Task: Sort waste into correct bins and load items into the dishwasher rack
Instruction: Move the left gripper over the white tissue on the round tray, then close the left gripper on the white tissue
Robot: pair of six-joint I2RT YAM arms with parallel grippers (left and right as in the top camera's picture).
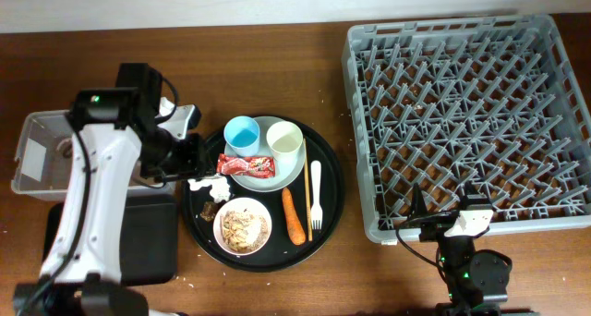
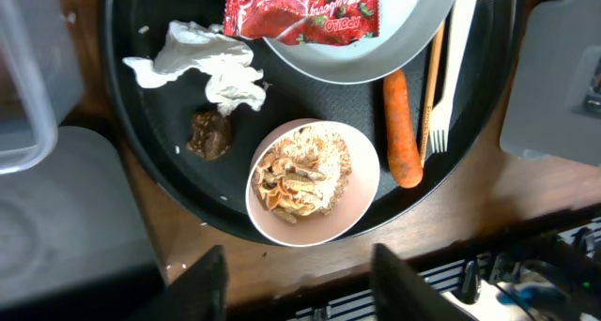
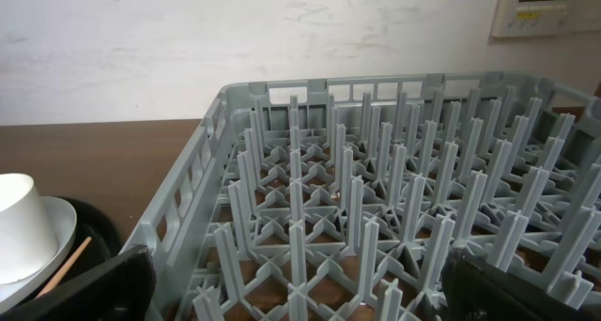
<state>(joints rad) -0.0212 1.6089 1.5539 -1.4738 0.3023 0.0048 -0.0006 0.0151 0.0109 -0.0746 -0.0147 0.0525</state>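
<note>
Brown worktop (image 1: 277,66) lies bare along its far edge, left of the dishwasher rack (image 1: 358,122) on the right side. I see the clear tub (image 1: 37,136) at the left edge and the shallow black tray (image 1: 148,242) by the near-left corner. On the round tray (image 1: 332,182) mid-table sit wrapper (image 1: 247,164), tissue (image 1: 209,184), carrot (image 1: 294,216) and bowl (image 2: 364,185). My left gripper (image 2: 296,269) hangs open-fingered beside its left rim. My right gripper (image 3: 300,283), fingers spread, reaches over the rack's near wall.

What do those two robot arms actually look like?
The left arm has smooth white shells between black joints, a thin black cable alongside and a green light. The right arm looks mostly black with a white piece and a green light. The left claw and right claw have dark fingers.
</note>
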